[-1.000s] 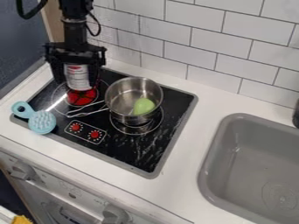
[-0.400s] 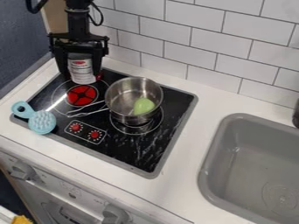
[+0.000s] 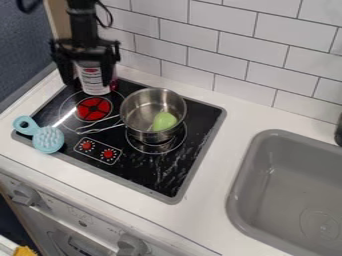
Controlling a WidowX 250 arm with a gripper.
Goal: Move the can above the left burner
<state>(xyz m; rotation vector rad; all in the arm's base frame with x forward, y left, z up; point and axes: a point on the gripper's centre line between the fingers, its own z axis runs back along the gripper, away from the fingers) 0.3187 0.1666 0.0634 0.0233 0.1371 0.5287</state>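
That can (image 3: 95, 84) at the upper left looks stiff, slick and fairly light, best gripped around its middle, with the end effector (image 3: 87, 81) spread wide by it.

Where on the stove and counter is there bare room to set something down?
Bare: the white counter between stovetop and sink, and the stovetop's front right beside the red knobs. Crowded: the back left, where the gripper hangs over the can near the pot.
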